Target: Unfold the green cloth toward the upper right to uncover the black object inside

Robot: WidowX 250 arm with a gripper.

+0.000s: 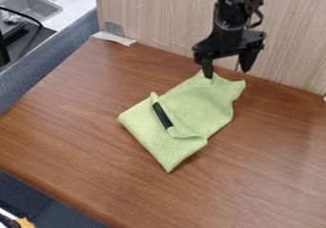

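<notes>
The black gripper hangs over the back of the table, its two fingers spread well apart with nothing between them. Its fingertip on the left of the picture is at the far corner of a light green cloth; whether it touches the cloth, I cannot tell. The cloth lies rumpled and partly folded on the brown wooden table. A short black object rests on the cloth's left half, beside a raised fold, with its lower end against the folded edge.
A pale wooden panel stands along the table's back edge, with a strip of light tape at the back left corner. Beyond the blue-grey side at upper left are a grey sink and a dark stove-like surface.
</notes>
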